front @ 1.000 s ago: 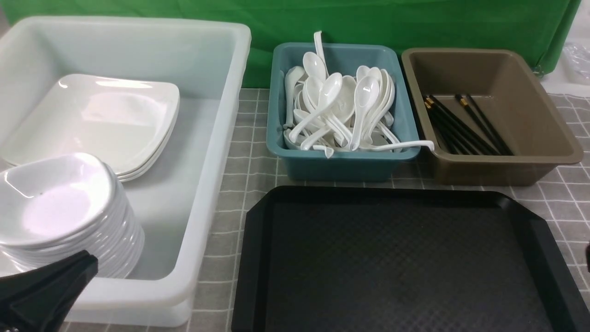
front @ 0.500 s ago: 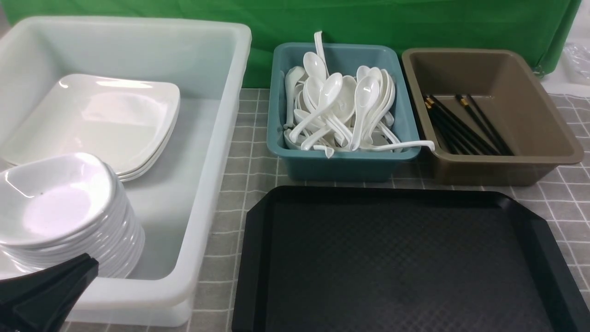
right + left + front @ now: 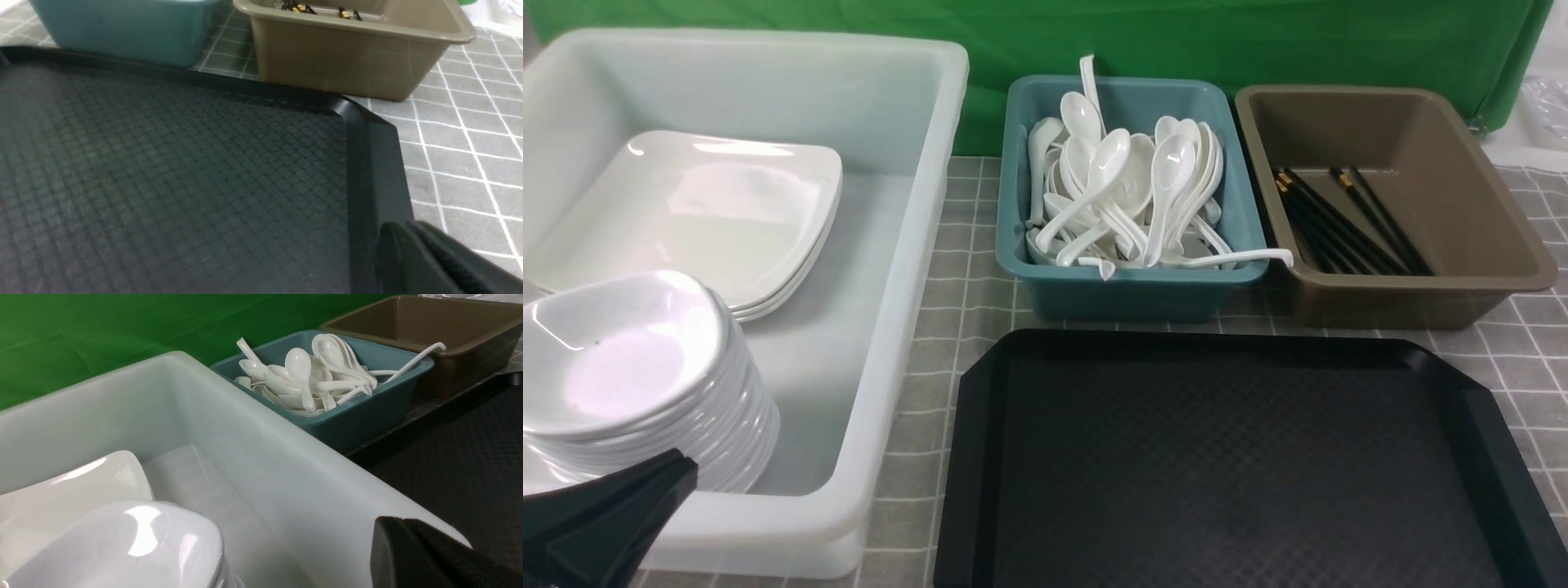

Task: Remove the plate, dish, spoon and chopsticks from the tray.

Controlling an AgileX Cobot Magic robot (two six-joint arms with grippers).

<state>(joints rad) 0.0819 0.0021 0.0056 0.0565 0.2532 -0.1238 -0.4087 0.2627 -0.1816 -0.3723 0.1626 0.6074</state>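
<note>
The black tray (image 3: 1201, 339) lies front centre with nothing on it; it also shows in the right wrist view (image 3: 376, 163). White square plates (image 3: 703, 212) and a stack of small white dishes (image 3: 629, 359) sit in the white tub (image 3: 907, 269). Several white spoons (image 3: 1127, 188) fill the teal bin (image 3: 1127, 286). Black chopsticks (image 3: 1339, 220) lie in the brown bin (image 3: 1413, 294). My left gripper (image 3: 682, 465) is shut and empty at the tub's front corner; it also shows in the left wrist view (image 3: 382, 526). My right gripper (image 3: 392, 232) is shut and empty over the tray's right rim.
A grey checked cloth (image 3: 964, 269) covers the table. A green backdrop (image 3: 1176, 33) hangs behind the bins. The teal and brown bins stand just behind the tray's far edge. One spoon handle (image 3: 1241, 257) sticks out over the teal bin's right rim.
A dark sliver of the right arm at the front view's right edge has gone out of view. The left gripper has barely moved.
</note>
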